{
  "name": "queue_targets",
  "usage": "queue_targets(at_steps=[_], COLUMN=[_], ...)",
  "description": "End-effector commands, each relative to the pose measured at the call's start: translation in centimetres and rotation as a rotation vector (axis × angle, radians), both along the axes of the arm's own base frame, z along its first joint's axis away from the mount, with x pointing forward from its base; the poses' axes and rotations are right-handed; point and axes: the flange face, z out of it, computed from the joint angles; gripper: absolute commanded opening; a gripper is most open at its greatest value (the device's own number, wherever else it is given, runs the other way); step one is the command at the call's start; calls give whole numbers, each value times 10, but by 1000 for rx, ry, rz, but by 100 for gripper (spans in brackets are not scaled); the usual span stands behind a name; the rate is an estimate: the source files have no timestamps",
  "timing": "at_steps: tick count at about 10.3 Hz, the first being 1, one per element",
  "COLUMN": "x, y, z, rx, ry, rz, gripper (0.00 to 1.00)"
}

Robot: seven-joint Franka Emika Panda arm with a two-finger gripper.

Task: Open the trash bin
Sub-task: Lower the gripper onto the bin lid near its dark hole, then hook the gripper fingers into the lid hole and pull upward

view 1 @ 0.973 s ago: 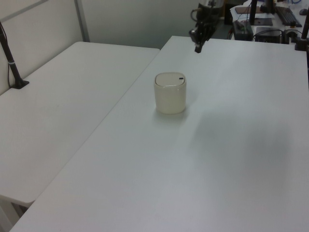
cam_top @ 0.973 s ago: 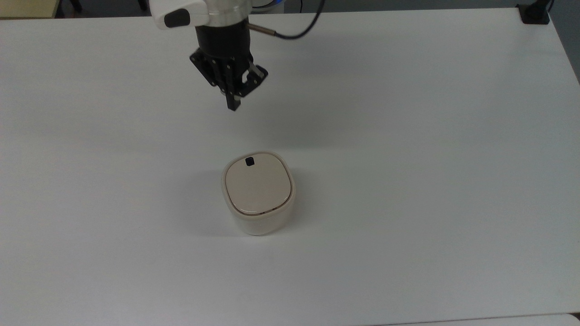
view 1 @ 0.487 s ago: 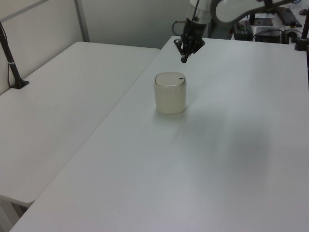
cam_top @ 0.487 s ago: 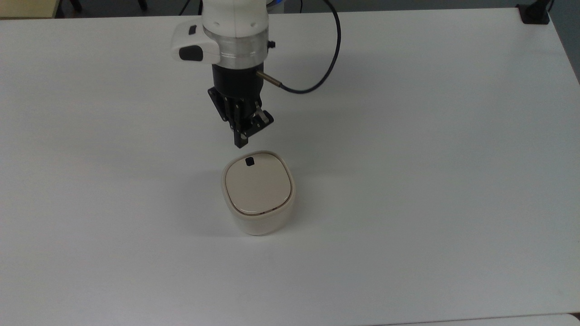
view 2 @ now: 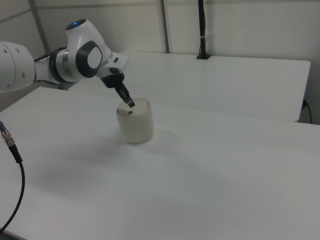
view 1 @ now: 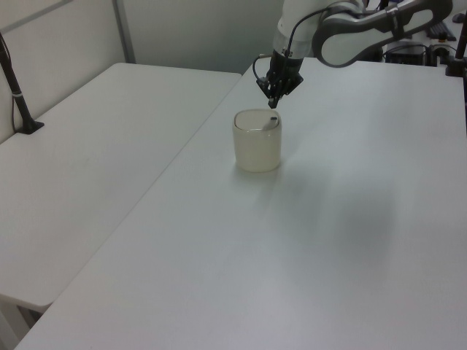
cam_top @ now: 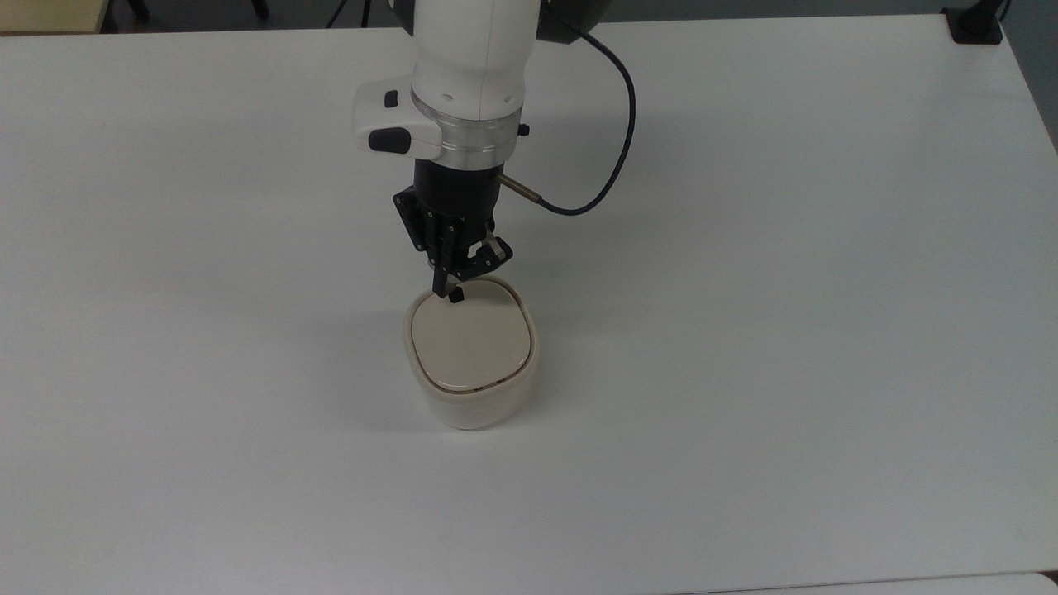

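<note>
The trash bin (cam_top: 471, 388) (view 1: 257, 144) (view 2: 136, 125) is a small cream-white rounded-square tub standing upright on the white table, its flat beige lid (cam_top: 469, 343) lying shut. A small black button (cam_top: 455, 295) (view 2: 129, 112) sits near the lid's far edge in the top view. My gripper (cam_top: 442, 287) (view 1: 272, 104) (view 2: 130, 103) hangs just above that button, pointing down, with its black fingers shut together and nothing held. In the top view the fingertips overlap the button; I cannot tell if they touch it.
The bin stands on a wide white table (cam_top: 744, 330). A black cable (cam_top: 612, 140) loops from the wrist over the table. A second white table (view 1: 95, 160) adjoins at the left view's left, with a black post (view 1: 14, 87) clamped on it.
The arm came down and toward the bin: from far behind it, to just short of its rim, to right over the lid's black button. The bin and lid have not moved.
</note>
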Motion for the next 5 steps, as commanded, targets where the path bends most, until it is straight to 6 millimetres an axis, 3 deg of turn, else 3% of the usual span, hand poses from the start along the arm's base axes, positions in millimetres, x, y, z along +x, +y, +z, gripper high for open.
queue_targets(at_steps=[1,5], x=[1,0], y=[8,15], z=[-12,-28], rx=[-60,-97], ry=[-20,-4], rz=[30,60], gripper=[0,0])
